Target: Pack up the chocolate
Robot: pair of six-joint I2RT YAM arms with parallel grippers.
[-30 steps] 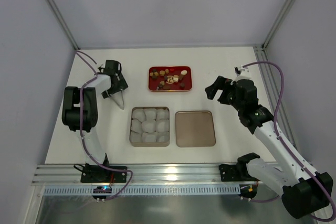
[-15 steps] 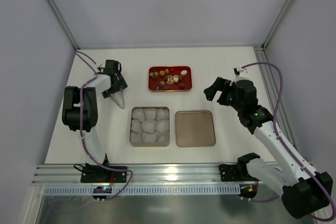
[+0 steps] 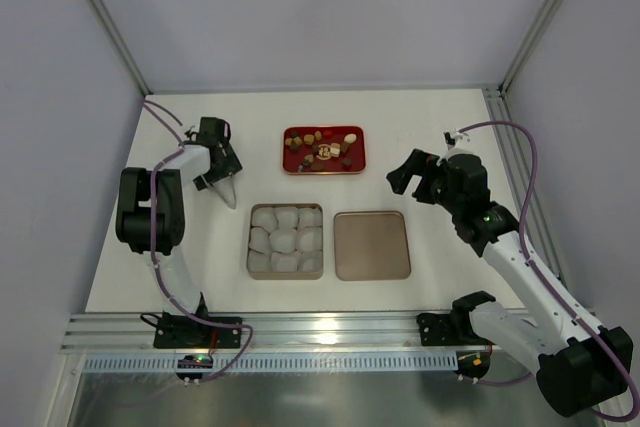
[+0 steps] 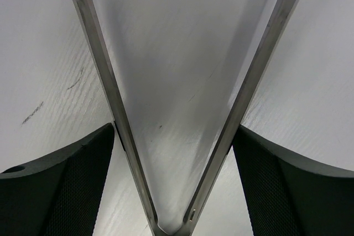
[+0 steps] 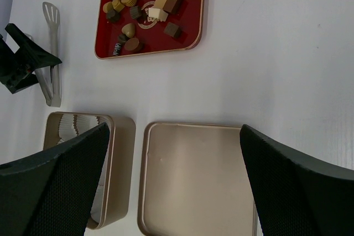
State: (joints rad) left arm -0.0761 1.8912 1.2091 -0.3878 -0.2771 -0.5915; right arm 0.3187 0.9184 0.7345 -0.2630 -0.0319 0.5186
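At the far middle of the counter (image 3: 450,127), the chocolate (image 3: 322,150) lies loose on a red tray (image 5: 191,12): dark brown, tan and cream pieces, round and cube-shaped, plus one red piece. Every piece in view is on the tray.

Nearer the arms, a tin (image 3: 285,276) sits just below the tray, filled with white paper cups (image 3: 285,239). Its lid (image 3: 371,245) lies just beside it on the right, hollow side up.

Left of the tin and tray, the left tool (image 3: 217,175) is down at the counter over metal tongs (image 3: 229,192). In the wrist view the tongs spread in a V between the black fingers (image 4: 72,186), and each finger touches the outer side of one arm, so the tool holds the tongs. Whether the tongs are off the counter I cannot tell.

The right tool (image 3: 413,179) hangs above the counter, right of the tray and beyond the lid's far right corner. Its jaws stand wide with nothing between them, and its camera looks down on lid, tin and tray.
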